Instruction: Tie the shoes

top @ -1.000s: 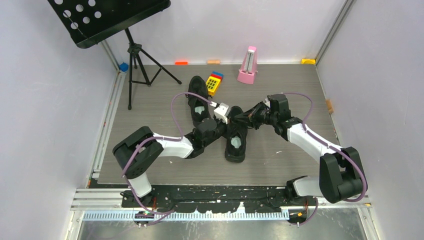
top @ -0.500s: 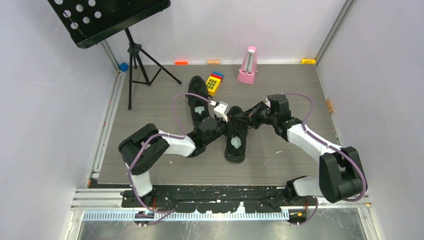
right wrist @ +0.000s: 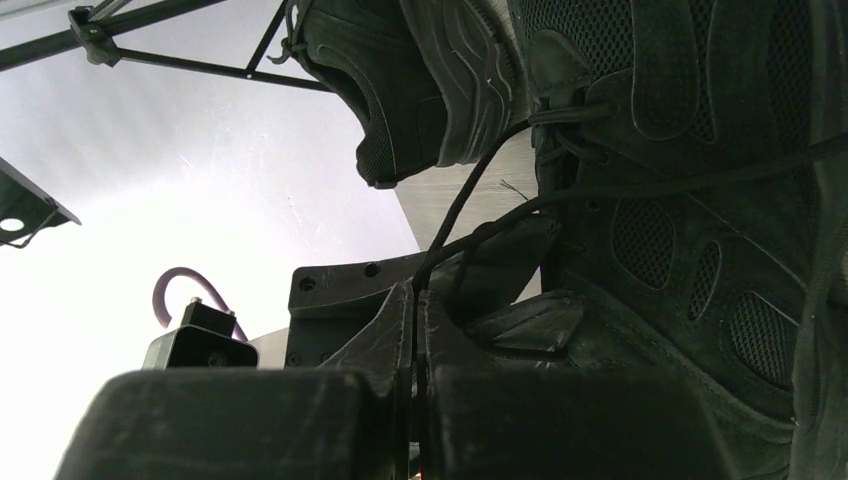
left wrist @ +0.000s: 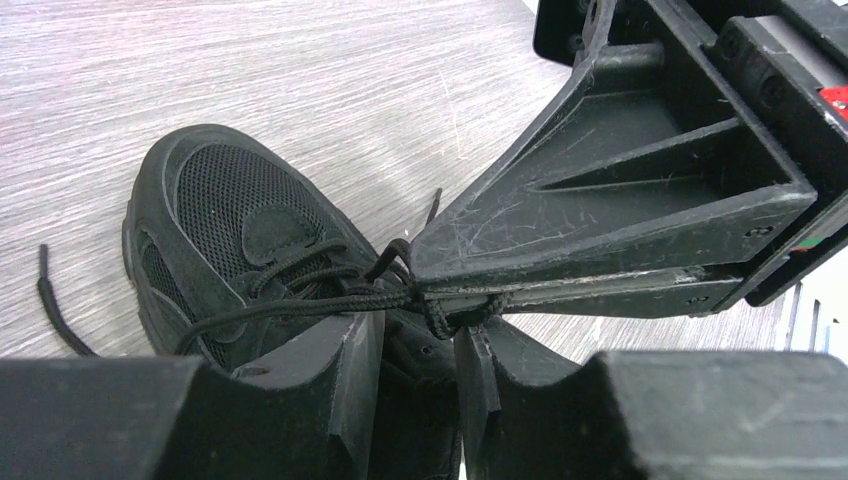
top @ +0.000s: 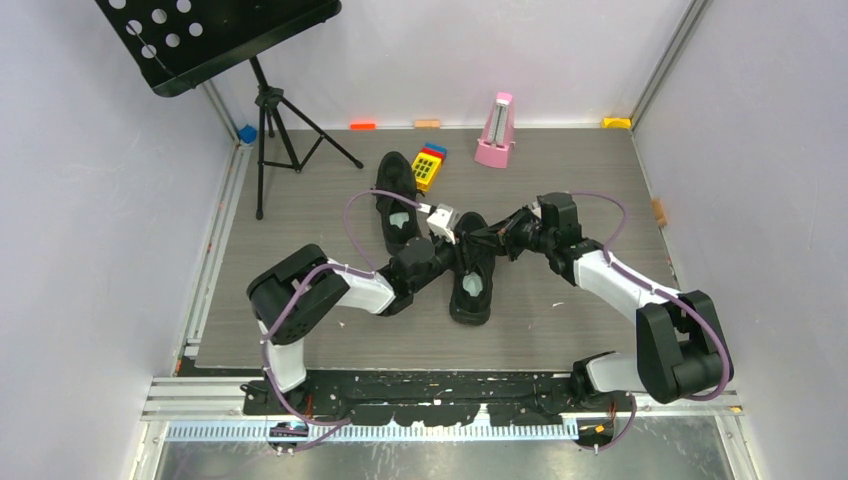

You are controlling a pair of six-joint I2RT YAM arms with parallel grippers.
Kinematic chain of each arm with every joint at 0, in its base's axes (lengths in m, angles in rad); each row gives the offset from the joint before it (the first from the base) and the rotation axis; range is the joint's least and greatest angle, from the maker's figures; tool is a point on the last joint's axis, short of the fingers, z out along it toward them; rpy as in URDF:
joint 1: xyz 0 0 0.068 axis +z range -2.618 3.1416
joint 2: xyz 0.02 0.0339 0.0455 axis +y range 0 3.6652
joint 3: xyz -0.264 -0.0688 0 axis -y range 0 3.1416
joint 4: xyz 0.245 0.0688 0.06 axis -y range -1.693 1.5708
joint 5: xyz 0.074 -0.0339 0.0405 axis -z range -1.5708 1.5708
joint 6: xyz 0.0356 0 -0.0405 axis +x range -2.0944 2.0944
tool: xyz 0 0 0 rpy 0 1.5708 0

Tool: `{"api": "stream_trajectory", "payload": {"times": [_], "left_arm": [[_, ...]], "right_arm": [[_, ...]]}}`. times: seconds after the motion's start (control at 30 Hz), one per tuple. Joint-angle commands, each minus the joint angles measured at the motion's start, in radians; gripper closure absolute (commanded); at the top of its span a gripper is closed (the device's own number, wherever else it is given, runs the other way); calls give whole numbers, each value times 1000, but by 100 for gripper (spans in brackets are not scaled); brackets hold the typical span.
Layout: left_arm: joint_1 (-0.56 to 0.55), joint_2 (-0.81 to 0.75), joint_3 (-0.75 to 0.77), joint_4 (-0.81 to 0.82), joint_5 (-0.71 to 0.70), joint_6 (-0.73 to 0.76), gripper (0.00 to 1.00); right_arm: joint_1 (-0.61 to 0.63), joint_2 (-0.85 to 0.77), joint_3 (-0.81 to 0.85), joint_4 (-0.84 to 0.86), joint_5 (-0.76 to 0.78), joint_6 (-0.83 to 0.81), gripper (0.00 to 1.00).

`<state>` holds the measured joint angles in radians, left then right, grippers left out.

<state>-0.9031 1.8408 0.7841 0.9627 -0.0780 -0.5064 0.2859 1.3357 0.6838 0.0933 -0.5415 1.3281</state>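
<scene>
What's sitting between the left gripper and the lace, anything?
Nothing visible. The left gripper has its jaws open right at the lace of the shoe. The only thing close is the right gripper, shut on that same lace just beside them; it crowds the spot but isn't in between.

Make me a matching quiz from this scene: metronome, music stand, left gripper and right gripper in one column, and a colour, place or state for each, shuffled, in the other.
Column one
1. metronome
2. music stand
3. right gripper
4. left gripper

Column two
A. jaws parted
B. pink
C. far left corner
D. jaws shut on a lace

Pairs: 1-B, 2-C, 3-D, 4-A
</scene>
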Motion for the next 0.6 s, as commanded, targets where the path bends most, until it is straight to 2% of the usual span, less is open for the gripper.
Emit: {"api": "stream_trajectory", "payload": {"times": [0.0,0.33,0.5,0.57], "left_arm": [[10,41,-4,157,-90,8,65],[12,154,-29,419,-109,83,65],[12,213,-3,457,-110,100,66],[12,230,7,465,-116,106,71]], "right_arm": [[1,-44,-16,47,-9,50,100],[5,-133,-75,69,29,157,100],[17,-119,-86,114,6,197,100],[22,-120,-87,117,9,203,100]]}}
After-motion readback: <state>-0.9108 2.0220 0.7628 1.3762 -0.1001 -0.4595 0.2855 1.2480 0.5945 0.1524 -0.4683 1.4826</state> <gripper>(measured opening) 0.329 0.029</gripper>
